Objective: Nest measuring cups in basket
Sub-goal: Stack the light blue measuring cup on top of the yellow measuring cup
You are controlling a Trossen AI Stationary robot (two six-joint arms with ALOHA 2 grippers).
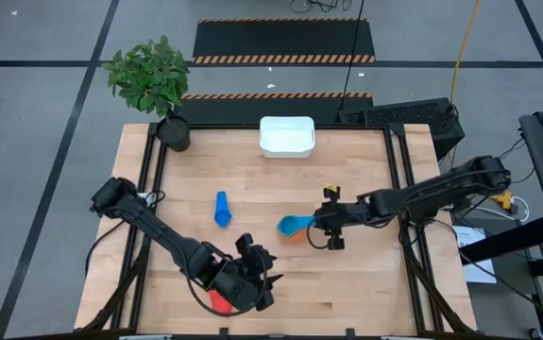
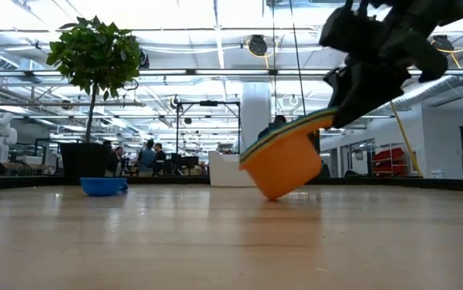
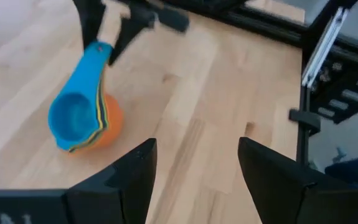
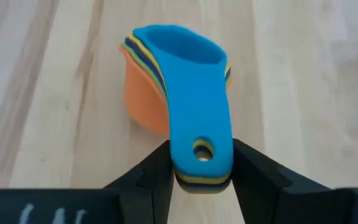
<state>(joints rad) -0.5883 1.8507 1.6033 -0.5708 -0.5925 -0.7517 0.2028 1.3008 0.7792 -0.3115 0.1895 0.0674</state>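
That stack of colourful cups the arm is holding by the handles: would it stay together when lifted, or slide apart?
The nested cups probably stay together: the right pincer clamps all the handles at once. They look like stiff, light plastic. The orange bottom cup hangs tilted, its corner near the table, so a loose cup might slip out.

Beyond my wooden table [image 1: 252, 255], grey floor [image 1: 44, 113] runs with dark lines; a hazard-striped mat [image 1: 283, 42] lies at twelve o'clock. Bright ceiling lights [image 2: 215, 24] glare overhead, people [image 2: 146, 155] sitting far off.
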